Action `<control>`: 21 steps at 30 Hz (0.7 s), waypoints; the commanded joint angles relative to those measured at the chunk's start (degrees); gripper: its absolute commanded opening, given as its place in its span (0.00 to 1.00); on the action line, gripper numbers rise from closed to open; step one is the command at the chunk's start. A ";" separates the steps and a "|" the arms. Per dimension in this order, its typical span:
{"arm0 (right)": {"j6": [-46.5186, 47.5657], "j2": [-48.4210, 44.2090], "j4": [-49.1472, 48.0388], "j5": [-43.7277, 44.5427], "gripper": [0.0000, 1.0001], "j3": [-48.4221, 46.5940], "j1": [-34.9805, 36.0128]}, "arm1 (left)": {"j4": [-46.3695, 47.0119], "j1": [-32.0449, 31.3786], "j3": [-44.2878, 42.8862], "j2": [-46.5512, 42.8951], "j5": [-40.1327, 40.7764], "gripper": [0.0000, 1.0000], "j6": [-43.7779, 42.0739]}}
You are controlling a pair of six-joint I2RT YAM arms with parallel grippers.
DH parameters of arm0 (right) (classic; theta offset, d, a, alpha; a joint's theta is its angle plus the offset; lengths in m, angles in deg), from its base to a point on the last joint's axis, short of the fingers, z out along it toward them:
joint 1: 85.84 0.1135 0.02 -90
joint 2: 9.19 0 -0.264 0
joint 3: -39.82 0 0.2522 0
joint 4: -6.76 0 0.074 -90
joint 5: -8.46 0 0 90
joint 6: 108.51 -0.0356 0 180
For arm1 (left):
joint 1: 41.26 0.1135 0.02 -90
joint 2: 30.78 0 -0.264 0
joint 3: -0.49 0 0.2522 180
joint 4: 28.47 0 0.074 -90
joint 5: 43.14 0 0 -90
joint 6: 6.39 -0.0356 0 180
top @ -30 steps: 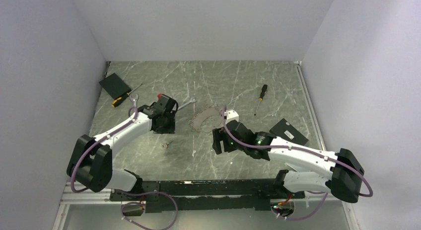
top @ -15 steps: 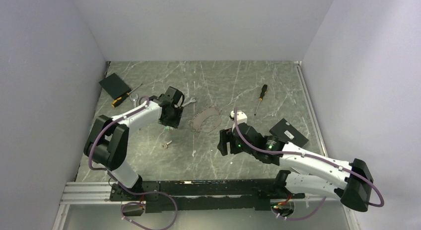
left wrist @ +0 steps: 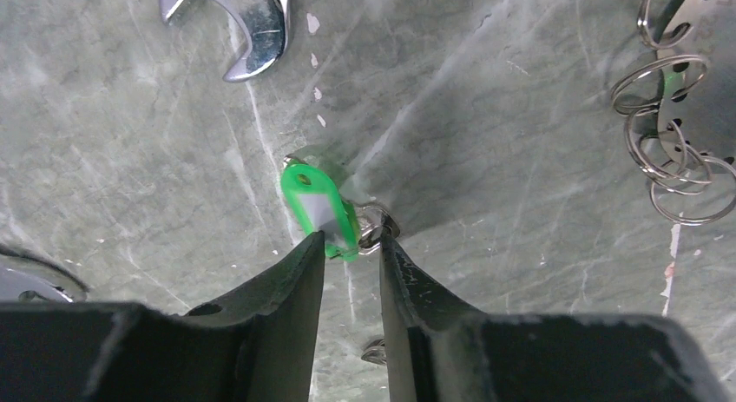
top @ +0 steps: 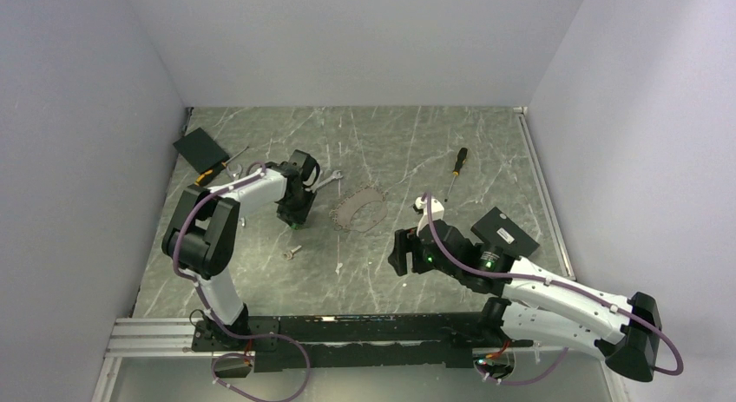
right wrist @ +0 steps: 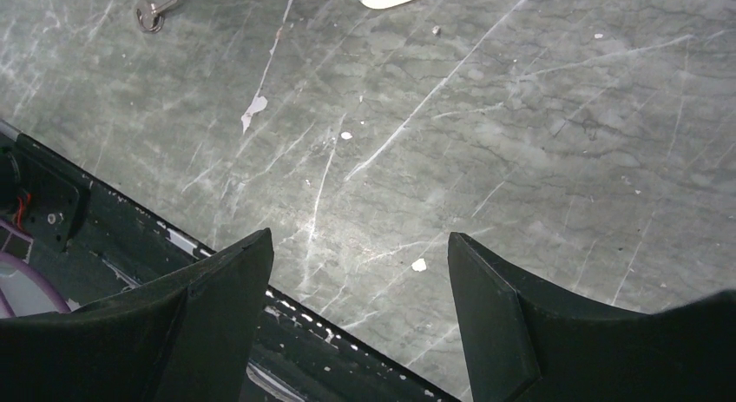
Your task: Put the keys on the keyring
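Left wrist view: left gripper (left wrist: 350,241) low over the table (left wrist: 486,159), jaws drawn close on either side of the near end of the green key (left wrist: 317,202). One fingertip touches the green head, the other sits against its small split ring (left wrist: 379,221); cannot tell whether they pinch. Key lies flat, wrench (left wrist: 247,24) beyond it, keyring (left wrist: 699,115) apart to the right. Silvery key (top: 292,253) lies loose nearer the bases.

Right gripper (right wrist: 360,272) gapes wide over bare table, holding nothing.

Risks, as judged:
- grip so near the tip may slip off the thin head and flick the key toward the wrench
- jaws may catch only the split ring, leaving the key dangling
- nothing steadies the keyring, so it may slide when the key is pushed on
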 commanded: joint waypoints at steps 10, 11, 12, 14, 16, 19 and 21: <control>0.06 -5.30 3.49 2.66 0.77 0.78 -0.03 | -0.70 1.51 -1.20 2.76 -4.21 0.16 -1.12; 0.02 -5.64 3.59 2.82 0.77 0.84 -0.01 | -0.49 1.51 -0.98 2.36 -4.76 0.14 -0.96; -0.02 -5.86 3.61 2.85 0.77 0.91 -0.03 | -0.31 1.52 -0.76 1.82 -5.12 0.08 -0.78; -0.11 -6.10 3.76 2.87 0.77 1.03 0.02 | -0.24 1.45 -0.15 0.43 -5.46 0.00 -0.50; -0.28 -6.04 3.80 2.87 0.77 0.86 -0.03 | -0.28 1.30 0.31 -1.12 -5.87 0.00 -0.38; -0.42 -5.66 3.61 2.71 0.76 0.67 0.01 | -0.87 1.20 0.41 -3.77 -8.90 0.00 -0.35; -0.57 -5.30 3.33 2.70 0.76 0.47 0.00 | -1.82 1.16 0.09 -5.57 -11.02 0.00 -0.38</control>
